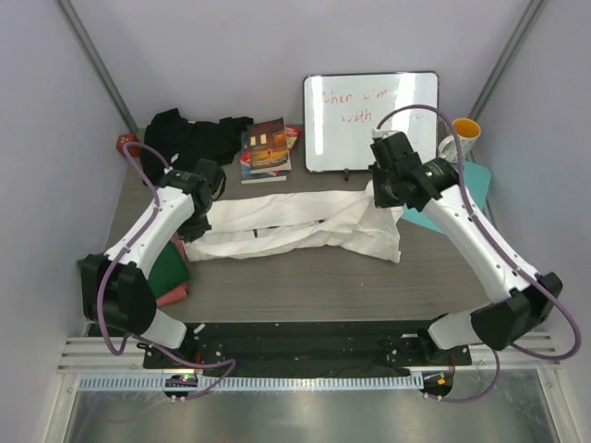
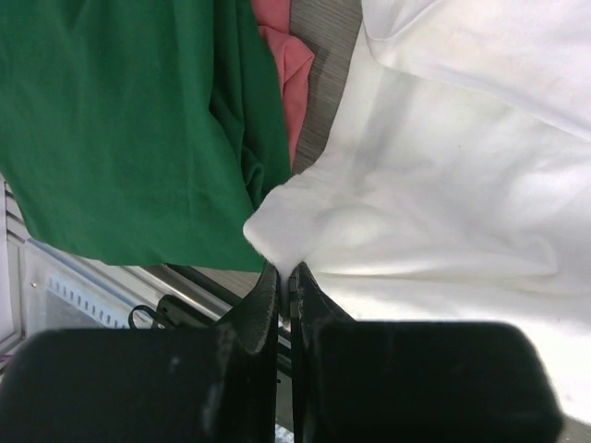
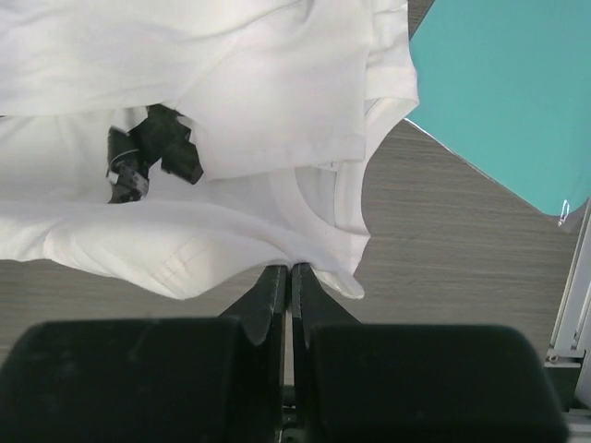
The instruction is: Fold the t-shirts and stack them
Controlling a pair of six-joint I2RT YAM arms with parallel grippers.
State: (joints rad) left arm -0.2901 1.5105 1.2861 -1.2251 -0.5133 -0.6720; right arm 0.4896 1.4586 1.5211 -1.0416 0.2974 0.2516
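In left pincer (image 2: 284, 270), right pincer (image 3: 289, 269): white t-shirt (image 1: 295, 224)

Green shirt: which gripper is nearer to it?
Left. The left gripper pinches a corner of the white shirt right beside the green shirt. The right gripper pinches the white shirt's other end, far off, near the teal mat.

One white t-shirt (image 1: 295, 226), one green t-shirt (image 1: 171, 263), one pink t-shirt (image 1: 173, 295), one black heap (image 1: 189, 138), one whiteboard (image 1: 369, 106).
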